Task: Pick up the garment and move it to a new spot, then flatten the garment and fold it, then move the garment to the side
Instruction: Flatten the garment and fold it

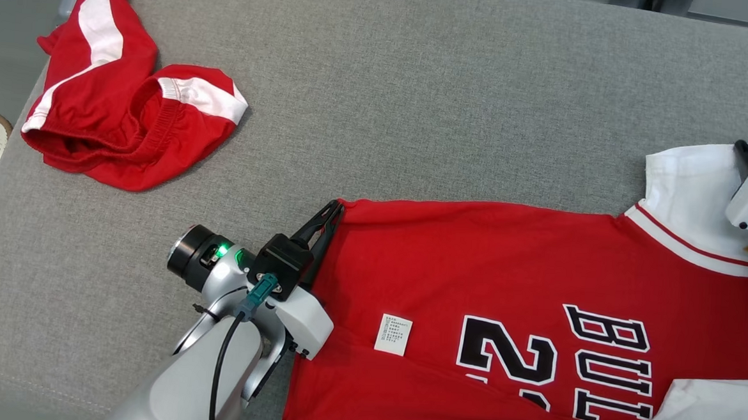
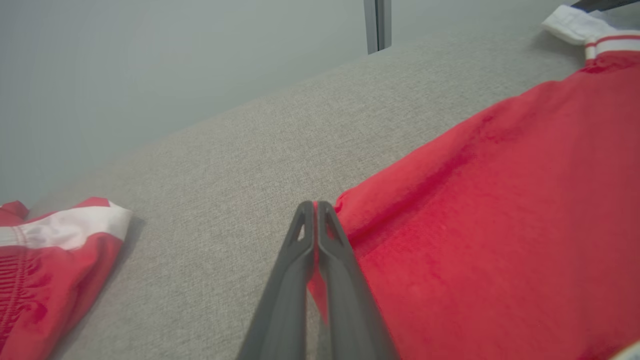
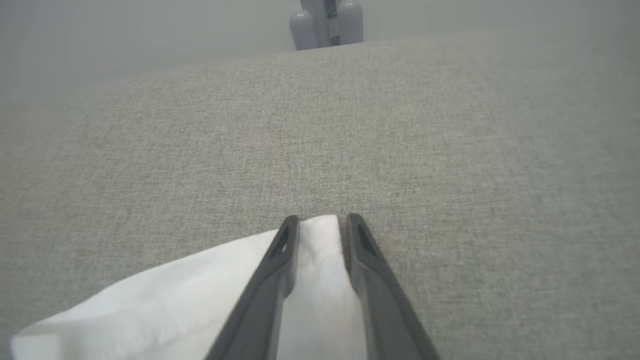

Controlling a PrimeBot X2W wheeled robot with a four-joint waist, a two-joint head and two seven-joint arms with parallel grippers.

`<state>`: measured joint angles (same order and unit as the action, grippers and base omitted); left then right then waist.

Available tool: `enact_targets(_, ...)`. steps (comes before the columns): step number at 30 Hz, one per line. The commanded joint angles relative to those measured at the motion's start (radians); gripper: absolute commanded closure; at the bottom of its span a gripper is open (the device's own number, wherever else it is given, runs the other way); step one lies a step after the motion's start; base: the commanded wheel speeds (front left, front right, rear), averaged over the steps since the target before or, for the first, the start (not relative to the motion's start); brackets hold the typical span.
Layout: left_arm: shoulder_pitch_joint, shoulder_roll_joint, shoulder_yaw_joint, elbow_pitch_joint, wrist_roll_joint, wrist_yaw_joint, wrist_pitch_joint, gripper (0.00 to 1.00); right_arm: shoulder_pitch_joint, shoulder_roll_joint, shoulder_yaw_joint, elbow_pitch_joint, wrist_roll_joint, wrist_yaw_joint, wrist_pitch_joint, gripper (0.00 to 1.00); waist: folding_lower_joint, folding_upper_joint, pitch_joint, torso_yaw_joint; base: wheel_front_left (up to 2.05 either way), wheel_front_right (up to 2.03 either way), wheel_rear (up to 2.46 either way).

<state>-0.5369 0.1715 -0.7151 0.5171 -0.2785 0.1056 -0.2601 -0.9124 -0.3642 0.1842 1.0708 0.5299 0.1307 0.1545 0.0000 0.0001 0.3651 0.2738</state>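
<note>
Jersey held at hem corner, right gripper closing on sleeve

Left gripper is closed, its two dark fingers pressed together on the far hem corner of the red jersey. In the left wrist view a sliver of red cloth shows pinched between them, and the fabric just beside the tips rises in a low ridge. The right gripper is closing on the white sleeve; a peak of white cloth stands between its fingers, and the tips rest at the sleeve's outer edge on the grey fabric surface.

Between the two grippers the jersey's far edge runs nearly straight. The garment lies spread on the right half of the surface, toward its near edge, hem to the left and shoulders to the right. Black lettering outlined in white and a large numeral face up, turned sideways, and a small white label sits on the red cloth near the hem.

Well apart from the jersey, a pair of red shorts with white stripes lies crumpled by the surface's far left corner, one leg reaching its left edge.
</note>
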Motion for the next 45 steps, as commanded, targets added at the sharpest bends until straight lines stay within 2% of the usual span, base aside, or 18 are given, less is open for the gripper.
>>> enact_targets(1, -0.009, 0.0, 0.004, 0.003, 0.006, -0.005, -0.005, 1.0, -0.003, 0.003, 0.012, 0.002, 0.011, 0.0, 0.006, 1.0, 0.0, -0.0001, 0.0, -0.001, 0.0, 0.0, 0.0)
enact_targets(15, 0.012, 0.005, 0.027, 0.011, 0.008, -0.004, -0.006, 1.0, 0.031, -0.024, 0.143, -0.081, 0.09, 0.0, -0.121, 1.0, 0.0, -0.0001, -0.037, -0.037, 0.0, 0.0, 0.0)
enact_targets(25, 0.028, 0.031, 0.053, 0.044, -0.002, -0.003, -0.005, 1.0, 0.13, -0.04, 0.226, -0.216, 0.25, 0.0, -0.188, 1.0, 0.0, -0.0001, -0.104, -0.104, 0.0, 0.0, 0.0)
enact_targets(32, 0.055, 0.06, 0.064, 0.039, 0.003, -0.001, -0.005, 1.0, 0.213, -0.072, 0.259, -0.315, 0.33, 0.0, -0.191, 1.0, 0.0, -0.0001, -0.147, -0.135, 0.0, 0.0, 0.0)
enact_targets(36, 0.087, 0.09, 0.052, 0.03, 0.02, -0.015, -0.005, 1.0, 0.282, -0.099, 0.28, -0.381, 0.363, 0.0, -0.181, 1.0, 0.0, -0.0001, -0.179, -0.149, 0.0, 0.0, 0.0)
enact_targets(45, 0.168, 0.159, 0.022, -0.002, 0.036, -0.022, -0.003, 1.0, 0.462, -0.168, 0.287, -0.527, 0.46, 0.0, -0.08, 1.0, 0.0, -0.0001, -0.248, -0.174, 0.0, 0.0, 0.0)
